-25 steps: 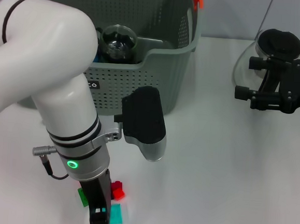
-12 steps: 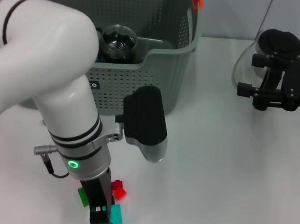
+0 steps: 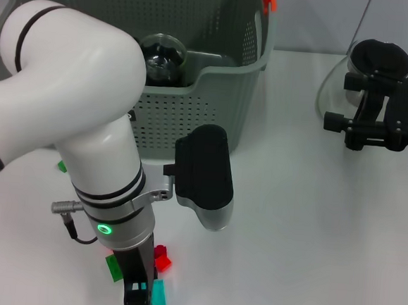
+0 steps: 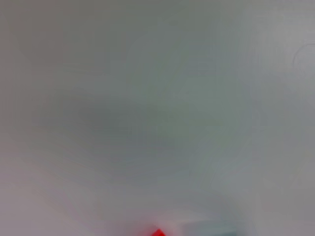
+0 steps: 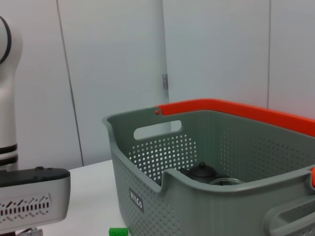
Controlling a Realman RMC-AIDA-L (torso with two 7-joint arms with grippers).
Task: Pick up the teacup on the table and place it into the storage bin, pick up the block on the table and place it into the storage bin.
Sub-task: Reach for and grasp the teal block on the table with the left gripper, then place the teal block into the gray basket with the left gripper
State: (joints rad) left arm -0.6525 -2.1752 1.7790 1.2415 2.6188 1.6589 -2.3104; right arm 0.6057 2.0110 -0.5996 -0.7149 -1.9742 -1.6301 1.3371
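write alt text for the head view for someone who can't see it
The robot's left arm reaches down over small red, green and teal blocks at the near edge of a white table, its left pincer low among them. Behind stands a grey perforated storage bin holding a glass teacup; the right pincer is parked far right.

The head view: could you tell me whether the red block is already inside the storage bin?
No, the red block lies on the white table beside the left gripper, well in front of the storage bin.
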